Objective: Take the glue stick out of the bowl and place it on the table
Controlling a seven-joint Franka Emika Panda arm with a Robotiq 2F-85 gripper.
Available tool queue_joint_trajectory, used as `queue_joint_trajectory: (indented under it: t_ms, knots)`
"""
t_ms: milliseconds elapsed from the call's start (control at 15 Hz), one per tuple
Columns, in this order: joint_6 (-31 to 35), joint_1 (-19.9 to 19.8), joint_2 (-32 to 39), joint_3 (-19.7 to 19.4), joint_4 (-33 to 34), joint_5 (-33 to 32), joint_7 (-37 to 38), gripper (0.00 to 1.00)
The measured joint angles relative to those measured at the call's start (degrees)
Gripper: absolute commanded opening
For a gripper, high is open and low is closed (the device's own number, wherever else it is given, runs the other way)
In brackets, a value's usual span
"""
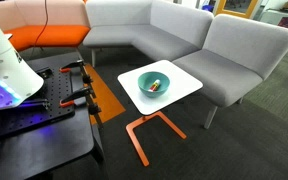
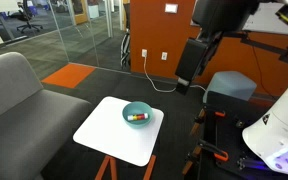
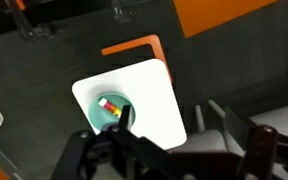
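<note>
Overhead, the end effector hung well above the bench. Its fingers looked spread in the wrist view and pinched nothing.

- Glue stick lay flat on the floor of the bowl, not yet lifted.
- Bowl wall ringed the stick on all sides, so I judged a straight drop from above to be the only way in. This was approach stage only.
- Bowl sat toward 8 o'clock of the white top in the wrist view. Bare top showed from 12 to 4 o'clock, likely the easiest set-down room.
- Bowl rim was near the bench edge at 8 o'clock, so a nudge there could slide it off.
- In an exterior view, a grey sofa stood at 12 o'clock of the bench and a black robot stand at 9 o'clock. Carpet lay elsewhere.
</note>
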Motion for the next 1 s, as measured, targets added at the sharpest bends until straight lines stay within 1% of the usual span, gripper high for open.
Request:
queue_joint_trajectory:
  t_ms: [400,467,533,667,867,1000]
  knots:
    - [0.0,-0.2,0.0,0.0,0.0,-0.1,0.4,1.0]
    - [0.2,-0.9,0.3,0.1,0.0,-0.5,2.6,1.0]
    - [1.7,-2.4,1.0,0.4,-0.2,-1.2,4.9,1.0]
    - [6.8,-6.7,4.4,1.0,-0.5,-3.0,8.7,1.0]
    - [17.2,-14.8,13.9,1.1,-0.2,-7.6,14.6,1.0]
    - [22.4,-19.4,21.2,1.0,1.1,-11.9,20.4,1.0]
